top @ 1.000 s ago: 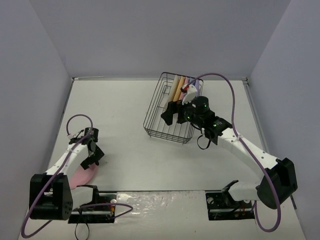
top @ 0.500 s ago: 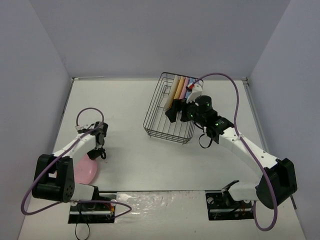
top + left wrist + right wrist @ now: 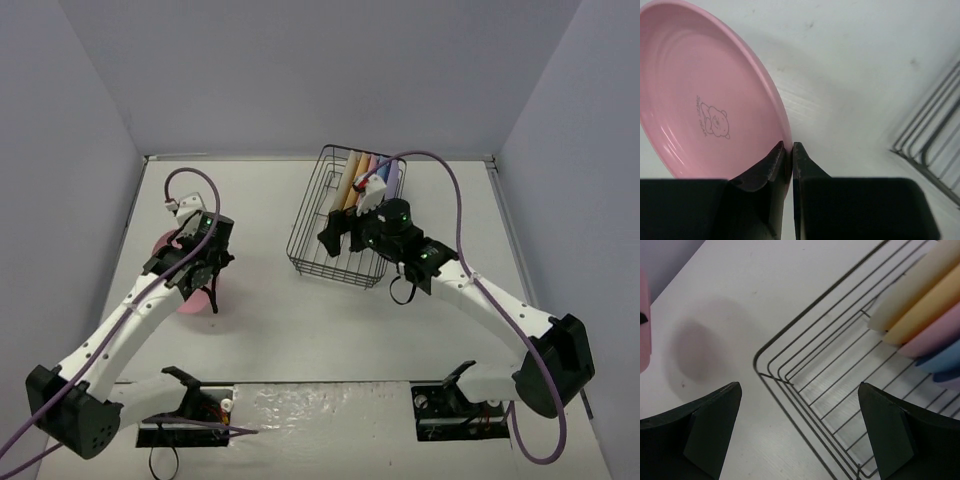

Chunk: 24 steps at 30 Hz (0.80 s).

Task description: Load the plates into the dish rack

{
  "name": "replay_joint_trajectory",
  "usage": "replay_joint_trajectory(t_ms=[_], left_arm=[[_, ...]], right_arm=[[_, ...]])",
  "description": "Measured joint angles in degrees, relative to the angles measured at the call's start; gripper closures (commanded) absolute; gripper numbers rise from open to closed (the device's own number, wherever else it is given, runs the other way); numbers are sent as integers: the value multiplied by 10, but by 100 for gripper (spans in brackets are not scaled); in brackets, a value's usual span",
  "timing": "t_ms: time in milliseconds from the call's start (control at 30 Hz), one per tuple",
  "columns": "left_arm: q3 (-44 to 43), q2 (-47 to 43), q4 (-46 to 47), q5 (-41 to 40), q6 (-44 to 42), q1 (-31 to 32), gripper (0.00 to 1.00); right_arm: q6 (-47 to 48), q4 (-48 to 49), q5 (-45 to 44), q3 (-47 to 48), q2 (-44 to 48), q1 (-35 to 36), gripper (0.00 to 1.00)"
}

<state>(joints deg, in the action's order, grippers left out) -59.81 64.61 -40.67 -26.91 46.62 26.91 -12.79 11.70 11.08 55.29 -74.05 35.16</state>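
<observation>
Jaws of the left gripper are pinched shut on the rim of a pink plate, held on edge over the left of the table. Farther off, the right gripper is spread wide and empty above the near left corner of the rack; five plates are stood upright at its far end.

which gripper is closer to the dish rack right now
Right. The right gripper hovers open over the left part of the dish rack; the left gripper is well off to its left, shut on the rim of a pink plate.
</observation>
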Motion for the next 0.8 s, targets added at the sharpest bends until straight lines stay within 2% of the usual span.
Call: replay_joint_trajectory(t_ms=[167,500,600,800], left_arm=[[-8,-66,34,-11,48,18,100],[-4,-105,196,-38,168,26,100],[-5,-103,242,-18,192,27,100],[-6,-92,281,29,230,27,100]], right_arm=[[43,41,-53,-5,-17,106,1],[98,173,-235,-4,-142,226,0],[126,213,-243,-1,-170,255,0],[153,270,-235,5,-185,271,1]])
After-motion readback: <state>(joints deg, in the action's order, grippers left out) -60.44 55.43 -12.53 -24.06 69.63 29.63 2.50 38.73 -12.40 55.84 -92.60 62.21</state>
